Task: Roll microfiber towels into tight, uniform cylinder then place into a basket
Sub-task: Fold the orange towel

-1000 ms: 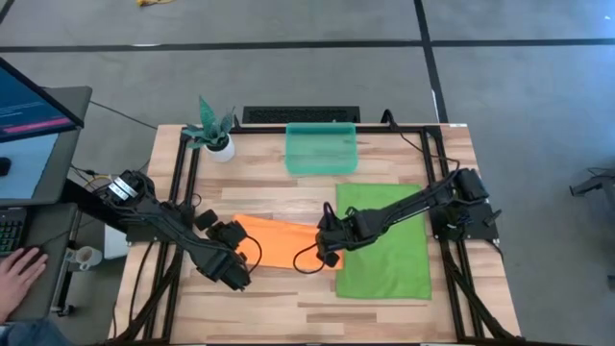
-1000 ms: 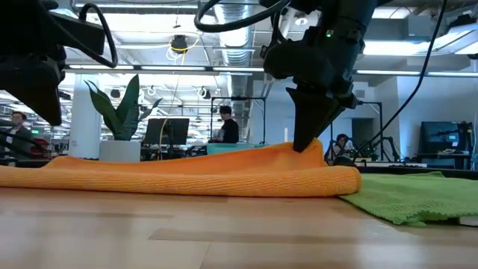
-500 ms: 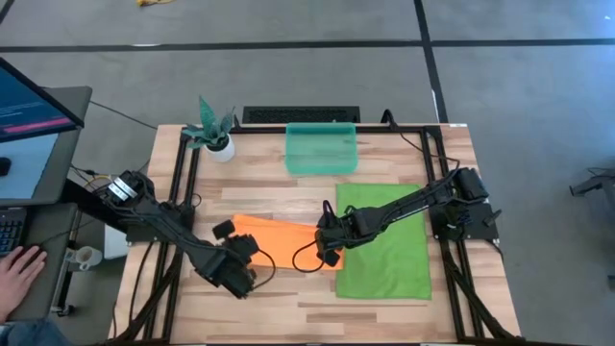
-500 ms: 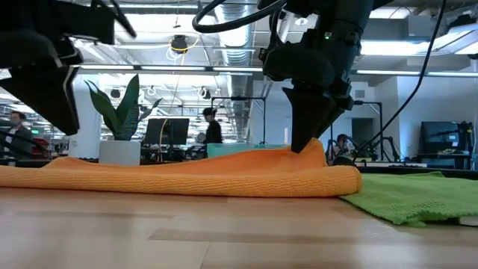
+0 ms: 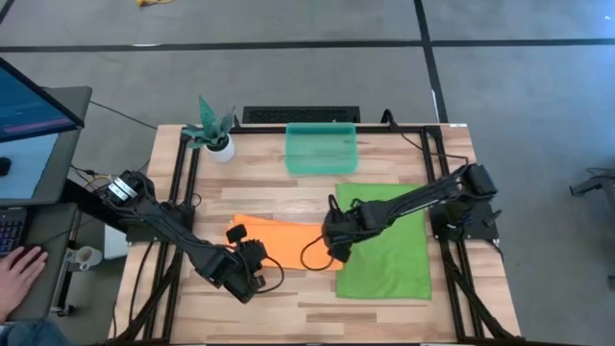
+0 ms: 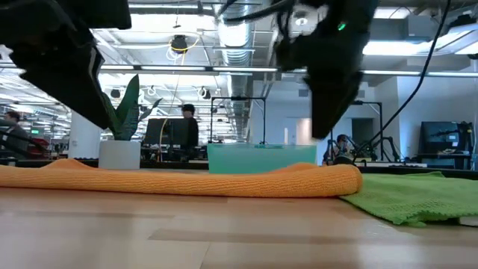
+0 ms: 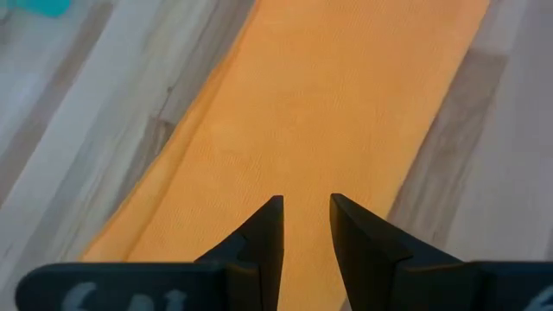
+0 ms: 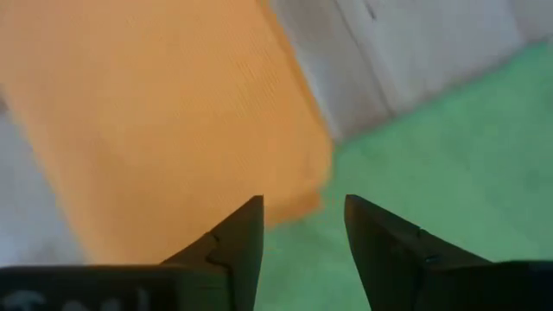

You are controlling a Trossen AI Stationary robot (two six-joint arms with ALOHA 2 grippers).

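Observation:
The orange towel (image 5: 288, 240) lies as a long folded band across the middle of the wooden table. Its right end (image 8: 294, 164) reaches the left edge of the green towel (image 5: 389, 240), which lies spread flat at the right. The teal basket (image 5: 321, 152) stands at the far edge. My right gripper (image 8: 302, 200) hangs open above the orange towel's right end and is clear of it in the low view (image 6: 323, 134). My left gripper (image 7: 307, 200) is open a narrow gap and points slanting down over the band's left part (image 5: 248, 252), with nothing between its fingers.
A potted plant (image 5: 213, 130) stands at the far left corner and a dark keyboard (image 5: 300, 114) lies beyond the basket. Black frame rails (image 5: 183, 192) run along both table sides. A person's hand (image 5: 19, 269) rests on a desk left of the table. Bare wood shows along the near edge.
My right gripper has opened, let go of the orange towel's right end and risen. The pinched-up peak of cloth there has dropped flat. My left gripper has moved toward the table's right, over the towel, and tipped to point downward.

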